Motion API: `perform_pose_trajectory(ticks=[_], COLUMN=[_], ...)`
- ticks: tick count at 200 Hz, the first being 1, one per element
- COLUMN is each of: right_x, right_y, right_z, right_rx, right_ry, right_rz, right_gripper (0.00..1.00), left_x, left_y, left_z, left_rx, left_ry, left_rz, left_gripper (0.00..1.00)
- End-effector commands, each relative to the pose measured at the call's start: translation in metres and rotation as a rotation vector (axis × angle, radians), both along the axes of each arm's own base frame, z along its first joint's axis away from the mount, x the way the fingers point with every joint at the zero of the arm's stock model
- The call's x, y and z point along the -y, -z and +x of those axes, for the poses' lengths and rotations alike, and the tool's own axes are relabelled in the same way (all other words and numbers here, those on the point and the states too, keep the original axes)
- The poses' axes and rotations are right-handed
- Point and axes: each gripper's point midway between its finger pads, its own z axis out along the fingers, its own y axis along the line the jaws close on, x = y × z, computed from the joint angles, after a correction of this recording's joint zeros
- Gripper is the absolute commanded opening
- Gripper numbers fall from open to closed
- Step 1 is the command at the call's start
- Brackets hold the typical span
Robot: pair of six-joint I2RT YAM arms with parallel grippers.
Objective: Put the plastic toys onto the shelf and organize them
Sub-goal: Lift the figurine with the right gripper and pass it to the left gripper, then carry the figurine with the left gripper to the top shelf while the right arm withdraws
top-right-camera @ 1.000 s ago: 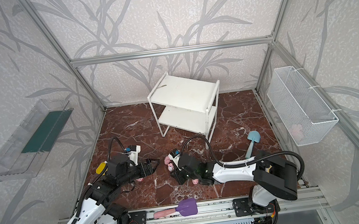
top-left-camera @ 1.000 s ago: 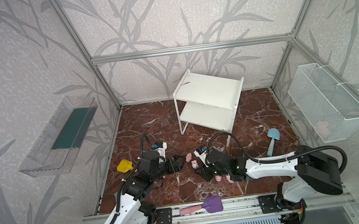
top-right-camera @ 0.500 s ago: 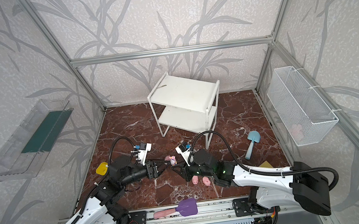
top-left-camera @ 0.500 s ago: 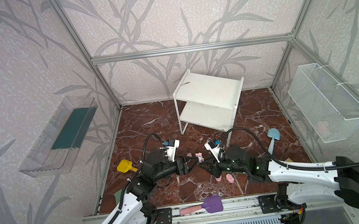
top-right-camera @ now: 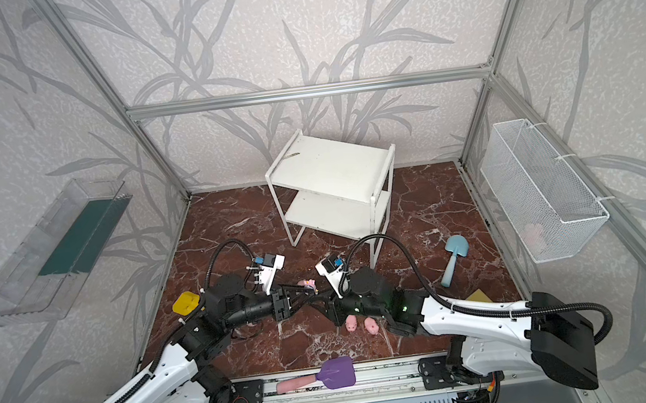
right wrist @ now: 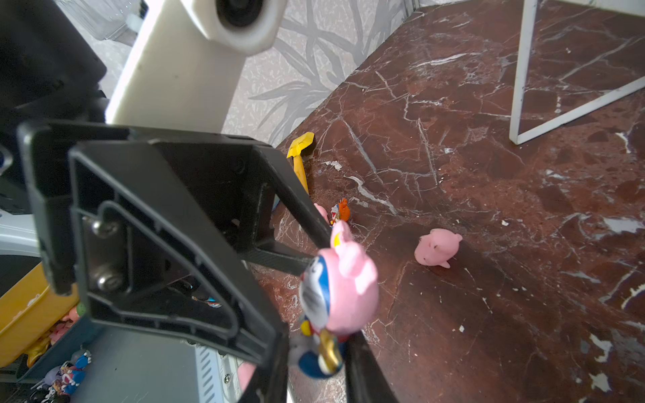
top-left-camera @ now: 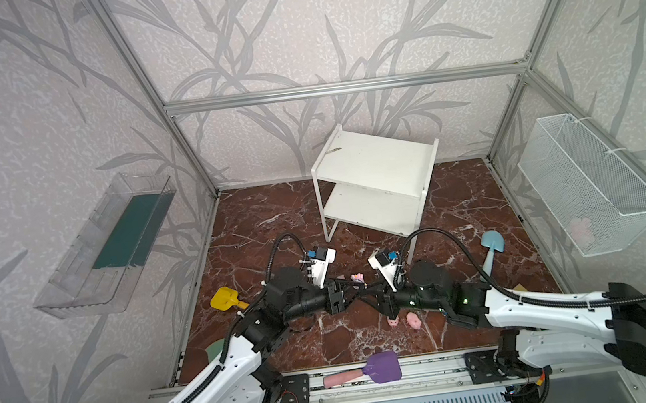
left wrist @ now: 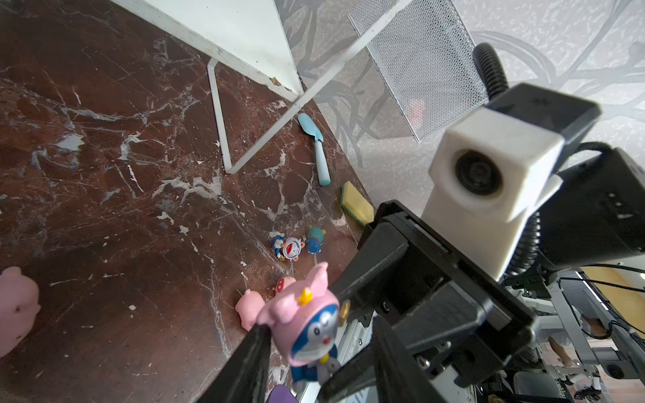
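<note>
A pink-hatted blue-white figurine (top-left-camera: 358, 277) (top-right-camera: 307, 283) hangs above the marble floor between my two grippers. In the right wrist view my right gripper (right wrist: 317, 363) is shut on the body of the figurine (right wrist: 345, 286). My left gripper (top-left-camera: 358, 285) meets it from the other side, and its fingers (left wrist: 247, 359) stand open around the figurine. Two pink pigs (top-left-camera: 392, 321) (top-left-camera: 413, 320) lie under the right arm, and another pig (right wrist: 438, 247) lies further out. An orange-hatted figurine (right wrist: 340, 211), a white-hatted one (left wrist: 289, 248) and a teal-hatted one (left wrist: 315, 239) lie on the floor. The white shelf (top-left-camera: 375, 166) stands at the back with bare boards.
A yellow shovel (top-left-camera: 224, 299) lies left, a blue shovel (top-left-camera: 492, 246) right, a purple shovel (top-left-camera: 379, 367) on the front rail. A yellow-green sponge (left wrist: 356, 204) lies near the right wall. A wire basket (top-left-camera: 587, 182) hangs right, a clear tray (top-left-camera: 109, 245) left.
The right arm has drawn back to the right and raised the figurine off the floor. The left gripper has reached in and is still open around the figurine.
</note>
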Motion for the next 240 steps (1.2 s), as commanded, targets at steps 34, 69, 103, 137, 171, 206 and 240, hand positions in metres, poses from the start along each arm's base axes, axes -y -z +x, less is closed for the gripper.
perform_pose_trajectory(ticks=[34, 69, 103, 137, 171, 206, 240], right_x=[-0.003, 0.000, 0.005, 0.017, 0.036, 0.073, 0.123], right_y=[-0.023, -0.019, -0.017, -0.018, -0.015, -0.009, -0.007], right_z=[0.000, 0.000, -0.002, -0.006, -0.012, -0.018, -0.018], right_rx=[0.032, 0.029, 0.026, 0.039, 0.063, 0.092, 0.135], right_ry=[-0.017, -0.006, -0.006, 0.004, 0.018, 0.070, 0.185], right_rz=[0.050, 0.038, 0.027, 0.015, -0.014, -0.111, -0.215], right_gripper=[0.18, 0.20, 0.25, 0.41, 0.55, 0.67, 0.77], left_x=[0.009, 0.005, 0.003, 0.001, 0.002, 0.011, 0.024], left_y=[-0.019, -0.023, -0.032, -0.047, -0.075, -0.124, -0.175], left_z=[-0.001, 0.001, 0.005, 0.010, 0.017, 0.030, 0.049], left_rx=[0.063, 0.087, 0.127, 0.180, 0.255, 0.371, 0.496], left_ry=[0.034, 0.017, 0.000, -0.009, 0.000, 0.012, 0.012], left_rz=[-0.017, 0.014, 0.030, 0.068, 0.115, 0.133, 0.130], left_gripper=[0.32, 0.25, 0.21, 0.21, 0.20, 0.20, 0.20])
